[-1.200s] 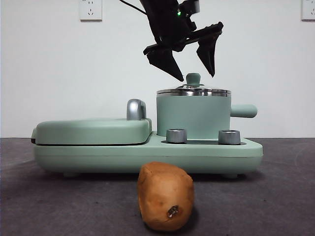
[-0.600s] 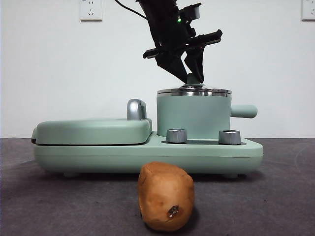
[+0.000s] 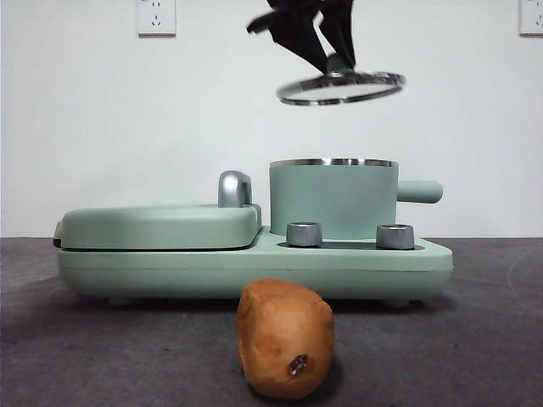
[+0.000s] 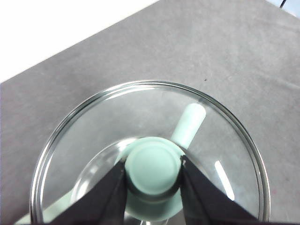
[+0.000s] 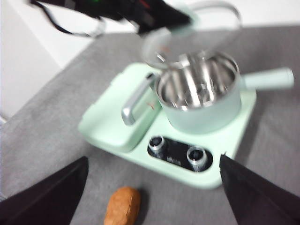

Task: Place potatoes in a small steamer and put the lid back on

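The tan-orange potato lies on the dark table in front of the appliance; it also shows in the right wrist view. The small mint-green steamer stands open on the appliance's right side, its steel inside visible in the right wrist view. My left gripper is shut on the green knob of the glass lid and holds it, slightly tilted, well above the pot. My right gripper is open and empty, high above the table on the near side of the appliance.
The flat mint-green griddle cover with a steel handle fills the appliance's left half. Two steel dials sit on the base in front of the pot. The pot's side handle sticks out to the right.
My left gripper came down, shut on the lid's knob and lifted the lid straight up off the steamer. The potato has not moved.
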Robot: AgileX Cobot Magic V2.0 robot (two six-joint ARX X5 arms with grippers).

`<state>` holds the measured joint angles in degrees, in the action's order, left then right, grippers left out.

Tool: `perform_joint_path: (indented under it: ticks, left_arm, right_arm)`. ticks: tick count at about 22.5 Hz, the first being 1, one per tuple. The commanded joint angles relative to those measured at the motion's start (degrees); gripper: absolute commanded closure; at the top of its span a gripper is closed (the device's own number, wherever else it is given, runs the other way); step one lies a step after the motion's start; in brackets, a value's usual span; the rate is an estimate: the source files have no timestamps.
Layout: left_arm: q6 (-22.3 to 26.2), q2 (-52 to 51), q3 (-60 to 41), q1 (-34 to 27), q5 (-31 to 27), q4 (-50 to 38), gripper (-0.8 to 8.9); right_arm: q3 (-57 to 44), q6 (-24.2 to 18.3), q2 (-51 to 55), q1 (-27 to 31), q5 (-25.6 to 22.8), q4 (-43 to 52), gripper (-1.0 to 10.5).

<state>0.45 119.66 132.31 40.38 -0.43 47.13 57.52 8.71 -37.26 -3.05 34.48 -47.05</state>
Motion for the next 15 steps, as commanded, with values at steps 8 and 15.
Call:
perform_joint_path:
  ticks: [8, 15]
  left_arm:
    - [-0.09, -13.49, 2.32, -5.25, -0.04, 8.72, 7.97]
    - [-0.04, -19.26, 2.27, -8.55, -0.04, 14.16, 7.97]
  right_arm:
    - [3.37, 9.09, -11.78, -12.13, -3.78, -2.47, 5.0]
    - [3.37, 13.73, -20.83, -30.12, -17.7, 0.55, 5.0]
